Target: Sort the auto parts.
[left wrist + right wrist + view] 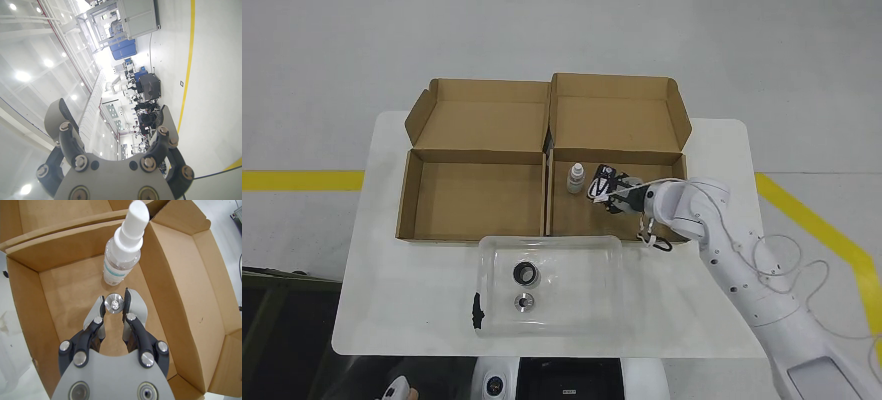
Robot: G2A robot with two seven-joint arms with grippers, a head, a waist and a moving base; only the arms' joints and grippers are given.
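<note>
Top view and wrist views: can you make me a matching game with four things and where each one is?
Things:
1. spray bottle
2. silver disc
3. dark ring
4. left end effector

Places or states:
A. lying in the clear tray
B. pinched in the right end effector
C. standing upright in the right cardboard box
D. open, holding nothing

Pairs: 1-C, 2-B, 3-A, 4-D
</note>
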